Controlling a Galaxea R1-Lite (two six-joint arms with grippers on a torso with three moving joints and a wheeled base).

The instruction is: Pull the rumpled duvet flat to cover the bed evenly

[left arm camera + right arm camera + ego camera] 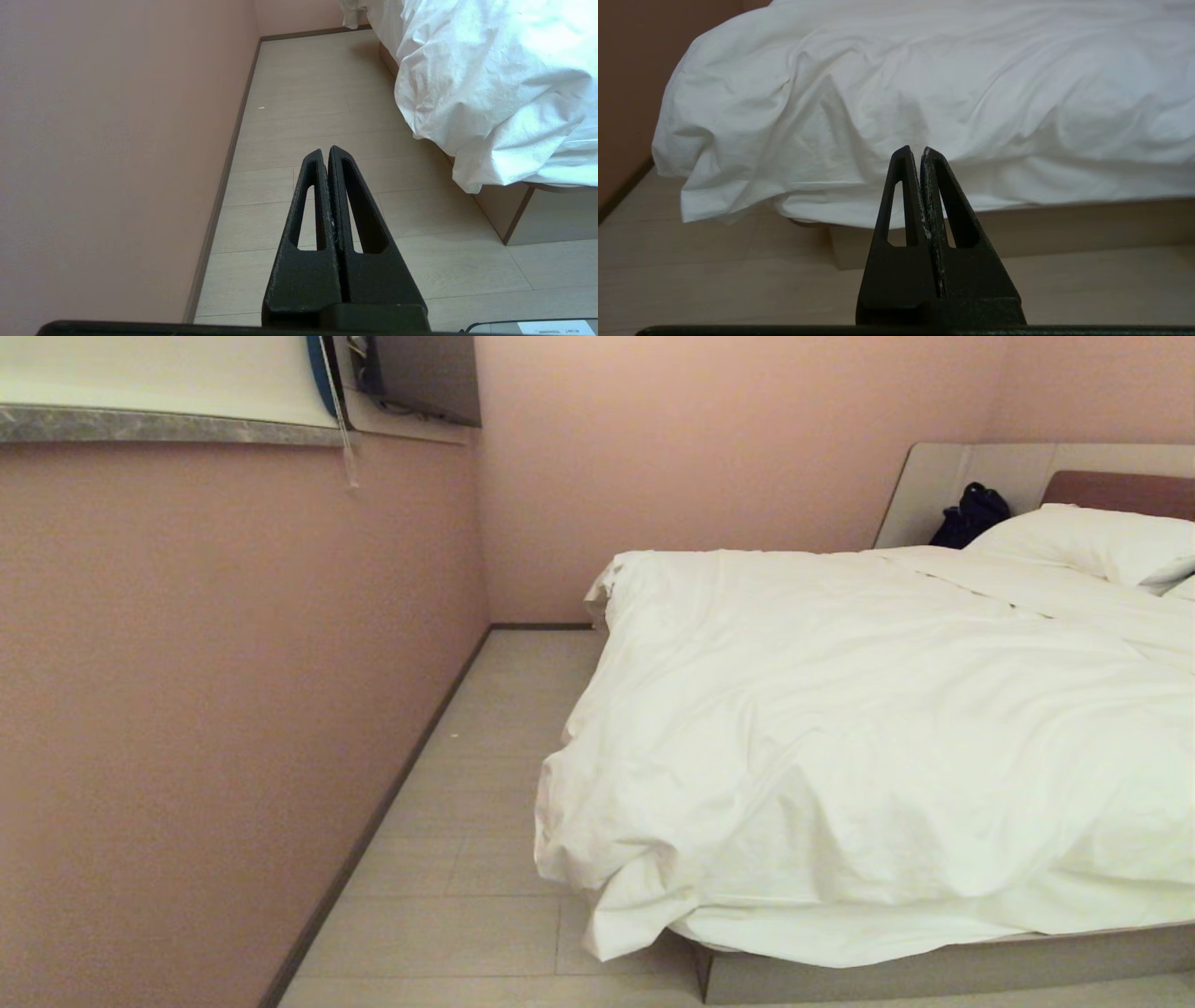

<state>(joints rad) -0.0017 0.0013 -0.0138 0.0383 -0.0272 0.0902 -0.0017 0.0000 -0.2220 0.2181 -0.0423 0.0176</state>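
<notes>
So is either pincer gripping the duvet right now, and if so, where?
No. Both the left pincer and the right pincer are shut on nothing, clear of the duvet.

No text, brand, number or sign can be read in these pictures. Only one thing carries print: a small white label (553, 327) at the lower edge of the left wrist view, beside the left end effector's mount. It has a short line of dark characters, but they are too small to tell. The walls, the floor, the bed and the bedding show no writing.
</notes>
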